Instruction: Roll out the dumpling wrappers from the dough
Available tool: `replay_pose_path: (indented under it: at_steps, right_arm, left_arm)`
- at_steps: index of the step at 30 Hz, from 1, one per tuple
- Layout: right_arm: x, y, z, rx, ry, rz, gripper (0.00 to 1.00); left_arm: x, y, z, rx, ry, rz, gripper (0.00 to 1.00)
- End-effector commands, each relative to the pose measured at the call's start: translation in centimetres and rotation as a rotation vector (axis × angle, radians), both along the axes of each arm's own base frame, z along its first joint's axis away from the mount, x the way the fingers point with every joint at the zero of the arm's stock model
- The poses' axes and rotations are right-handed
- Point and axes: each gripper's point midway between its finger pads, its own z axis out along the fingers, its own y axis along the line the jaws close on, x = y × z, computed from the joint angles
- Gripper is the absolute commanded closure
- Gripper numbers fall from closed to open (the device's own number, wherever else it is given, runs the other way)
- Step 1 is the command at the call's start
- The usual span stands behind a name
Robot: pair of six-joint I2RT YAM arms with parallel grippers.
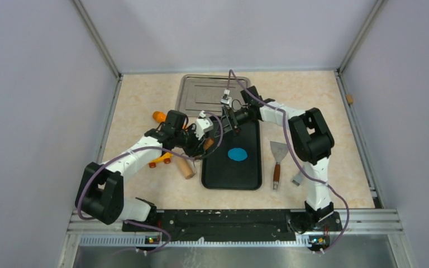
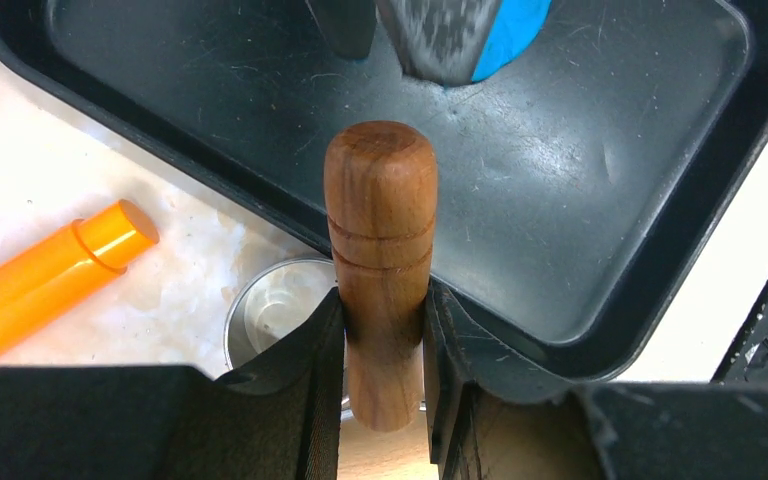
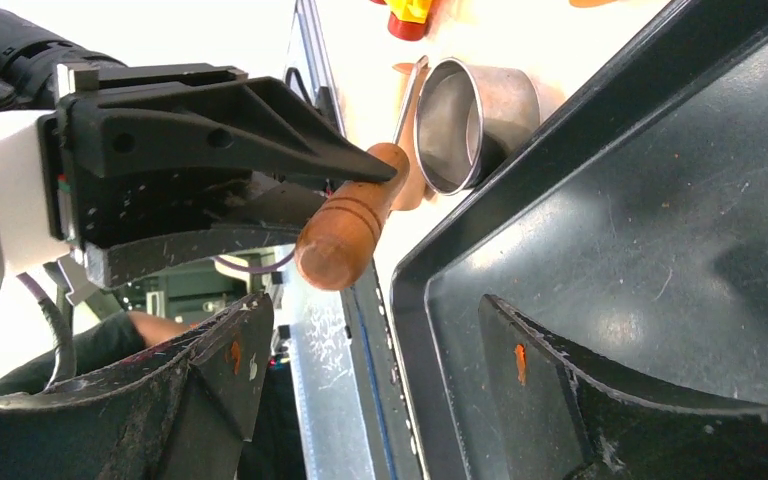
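The dough (image 1: 238, 154) is a flat bright blue oval lying on the black tray (image 1: 232, 178); in the left wrist view only its edge (image 2: 516, 28) shows. No dumpling wrappers are in view. My left gripper (image 2: 385, 335) is shut on the handle of a wooden rolling pin (image 2: 380, 220), which is held at the tray's left rim. In the top view this gripper (image 1: 205, 144) is left of the dough. My right gripper (image 3: 375, 350) stands open with nothing between its fingers, just short of the pin's handle end (image 3: 345, 230), over the tray's far left corner (image 1: 227, 121).
A round metal cutter (image 2: 275, 310) stands by the tray's left rim under the pin. An orange cylinder (image 1: 159, 116) and an orange-yellow tool (image 1: 159, 162) lie left of it. A silver tray (image 1: 192, 89) sits behind. A scraper (image 1: 278, 156) lies right of the black tray.
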Motion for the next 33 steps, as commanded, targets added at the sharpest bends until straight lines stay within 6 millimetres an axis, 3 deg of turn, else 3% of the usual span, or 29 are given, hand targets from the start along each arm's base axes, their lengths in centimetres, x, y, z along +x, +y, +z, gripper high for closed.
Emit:
replay_pose_path:
  at_steps: [1, 6, 12, 26, 28, 30, 33]
  right_arm:
    - [-0.1, 1.7, -0.1, 0.036, 0.002, 0.033, 0.25]
    - [-0.5, 3.2, -0.4, 0.047, 0.024, 0.048, 0.35]
    - [-0.5, 3.6, -0.5, 0.042, 0.015, 0.041, 0.5]
    - [-1.6, 4.7, -1.3, -0.03, -0.057, 0.069, 0.6]
    - [-1.5, 4.8, -1.2, -0.032, -0.071, 0.072, 0.76]
    - [-1.5, 4.7, -1.1, -0.034, -0.078, 0.075, 0.96]
    - [-1.1, 4.5, -0.8, -0.037, -0.094, 0.066, 1.0]
  left_arm:
    - [1.5, -1.7, 1.9, -0.074, -0.054, -0.011, 0.98]
    - [1.9, -2.2, 2.0, -0.084, -0.049, -0.011, 0.98]
    - [1.8, -2.8, 2.4, -0.09, -0.034, -0.02, 0.98]
    - [2.6, -3.3, 2.6, -0.108, -0.014, 0.025, 0.98]
    - [2.6, -3.4, 2.7, -0.107, -0.018, 0.02, 0.97]
    - [2.6, -3.2, 2.6, -0.096, -0.021, 0.024, 0.92]
    - [2.6, -2.2, 2.7, -0.054, -0.027, 0.048, 0.66]
